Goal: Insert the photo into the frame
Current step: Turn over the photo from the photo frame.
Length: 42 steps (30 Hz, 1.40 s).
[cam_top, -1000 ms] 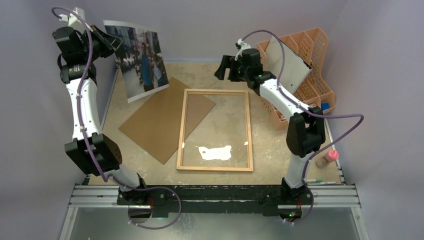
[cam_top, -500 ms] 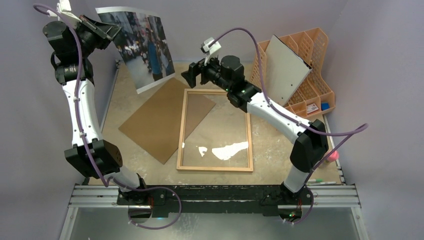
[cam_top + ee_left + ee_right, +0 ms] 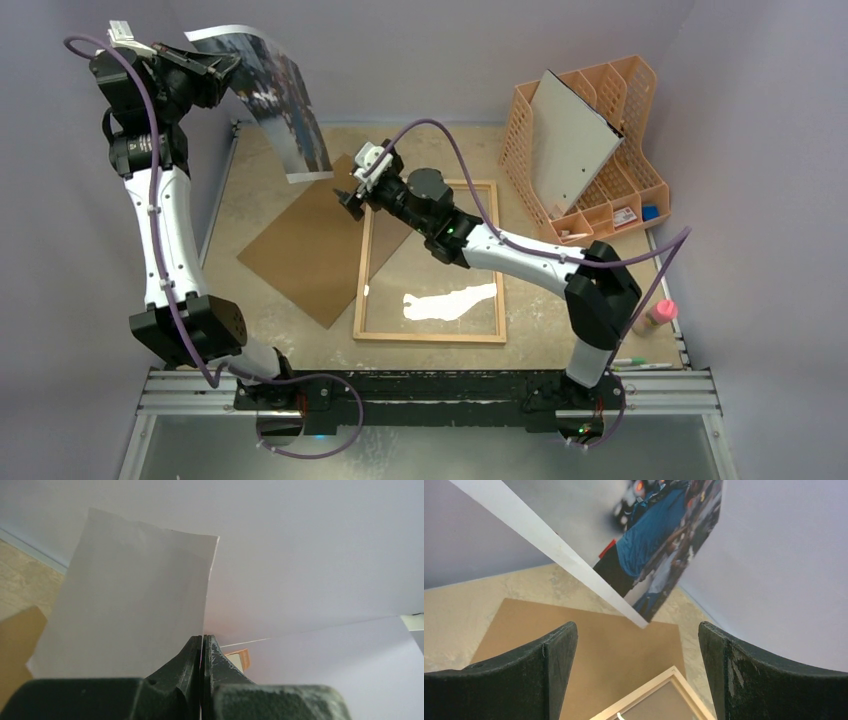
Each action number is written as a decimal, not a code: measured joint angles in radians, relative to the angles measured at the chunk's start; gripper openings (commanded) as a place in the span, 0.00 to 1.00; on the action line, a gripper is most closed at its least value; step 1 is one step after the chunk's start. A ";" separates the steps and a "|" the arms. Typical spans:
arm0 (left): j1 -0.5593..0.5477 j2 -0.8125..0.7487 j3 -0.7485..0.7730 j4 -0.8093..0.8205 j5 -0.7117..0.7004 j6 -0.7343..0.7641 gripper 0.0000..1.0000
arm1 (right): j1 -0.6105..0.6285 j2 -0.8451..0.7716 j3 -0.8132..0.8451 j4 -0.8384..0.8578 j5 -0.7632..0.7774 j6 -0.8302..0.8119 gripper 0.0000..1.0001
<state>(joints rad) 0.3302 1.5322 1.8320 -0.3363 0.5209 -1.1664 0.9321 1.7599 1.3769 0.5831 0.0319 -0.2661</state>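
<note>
orange organizer (image 3: 640, 92): upright | white-grey board (image 3: 570, 140): leaning tilted inside organizer | brown hardboard panel (image 3: 300, 250): flat, well left of organizer | pink-capped bottle (image 3: 660, 316): nearward of organizer

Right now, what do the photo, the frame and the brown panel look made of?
photo: thin print paper, likely. It bows as it hangs, with a colour-printed face and a plain white back.
frame: pale, bare-looking wood rails. Its pane is glass or clear plastic, judging by the white glare.
brown panel: flat, matte, uniform brown, probably hardboard or stiff card.
</note>
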 measured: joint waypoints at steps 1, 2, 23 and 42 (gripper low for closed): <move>-0.005 -0.009 -0.006 -0.001 -0.006 -0.012 0.00 | 0.000 0.002 -0.010 0.023 -0.003 -0.009 0.92; -0.008 -0.020 -0.015 -0.002 -0.013 -0.027 0.00 | 0.000 0.003 -0.024 0.048 -0.006 -0.018 0.92; -0.085 -0.068 -0.048 -0.238 -0.101 -0.177 0.00 | 0.097 0.048 -0.077 0.297 -0.042 -0.045 0.90; -0.135 -0.058 0.002 -0.338 -0.114 -0.186 0.00 | 0.111 0.110 -0.124 0.495 0.247 -0.177 0.08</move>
<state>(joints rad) 0.1955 1.4738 1.8339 -0.6743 0.4072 -1.3521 1.0431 1.8702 1.2526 1.0779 0.2790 -0.4435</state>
